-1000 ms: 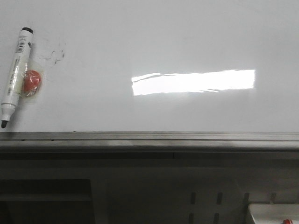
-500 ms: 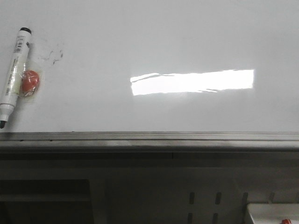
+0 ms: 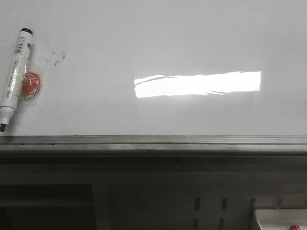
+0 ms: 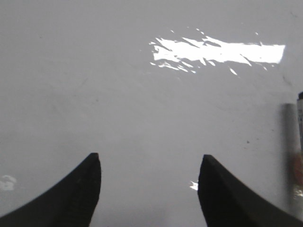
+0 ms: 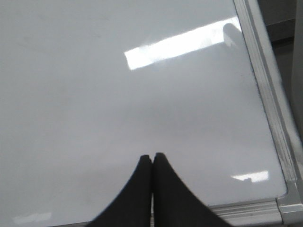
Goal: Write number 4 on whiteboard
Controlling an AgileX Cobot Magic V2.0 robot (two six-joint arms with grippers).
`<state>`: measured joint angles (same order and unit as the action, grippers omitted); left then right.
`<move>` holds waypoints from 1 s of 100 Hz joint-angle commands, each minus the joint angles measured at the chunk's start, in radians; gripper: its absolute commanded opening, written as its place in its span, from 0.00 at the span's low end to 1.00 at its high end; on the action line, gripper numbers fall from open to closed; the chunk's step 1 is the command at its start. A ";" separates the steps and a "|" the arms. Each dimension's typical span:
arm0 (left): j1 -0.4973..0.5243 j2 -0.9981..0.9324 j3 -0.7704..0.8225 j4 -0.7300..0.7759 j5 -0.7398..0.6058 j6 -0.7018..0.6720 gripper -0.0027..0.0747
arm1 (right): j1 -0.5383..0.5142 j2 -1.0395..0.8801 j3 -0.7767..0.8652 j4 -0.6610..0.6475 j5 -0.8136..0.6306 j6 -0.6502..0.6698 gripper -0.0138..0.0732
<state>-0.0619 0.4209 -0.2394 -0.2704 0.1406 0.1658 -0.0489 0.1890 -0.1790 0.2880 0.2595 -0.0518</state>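
Note:
The whiteboard (image 3: 192,38) fills the front view, glossy white with a grey metal lower rim (image 3: 153,140) and a bright rectangular reflection (image 3: 196,84). No number 4 shows on it, only faint grey smudges (image 3: 55,56). A white marker (image 3: 14,76) with a black cap lies at the board's left edge. Neither gripper shows in the front view. My left gripper (image 4: 149,156) is open and empty over bare whiteboard (image 4: 118,94), and the marker (image 4: 299,142) sits at that view's edge. My right gripper (image 5: 151,155) is shut on nothing over the whiteboard (image 5: 94,94), near a corner of the frame (image 5: 289,208).
A small red piece in clear wrap (image 3: 30,85) lies against the marker. Below the rim is a dark grey structure with slots (image 3: 211,206). A white box (image 3: 280,218) with a red bit stands at the lower right.
The marker and the red piece sit very slightly further left in the front view. Nothing else has visibly changed.

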 commanded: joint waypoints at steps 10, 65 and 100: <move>-0.202 0.073 -0.025 -0.015 -0.154 0.002 0.58 | -0.005 0.019 -0.037 0.003 -0.069 -0.001 0.08; -0.641 0.382 -0.031 -0.041 -0.465 0.002 0.58 | -0.005 0.019 -0.037 0.003 -0.071 -0.001 0.08; -0.641 0.575 -0.031 -0.112 -0.584 0.002 0.58 | -0.005 0.019 -0.037 0.003 -0.073 -0.001 0.08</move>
<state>-0.6946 0.9704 -0.2378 -0.3710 -0.3379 0.1688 -0.0489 0.1890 -0.1805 0.2880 0.2595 -0.0518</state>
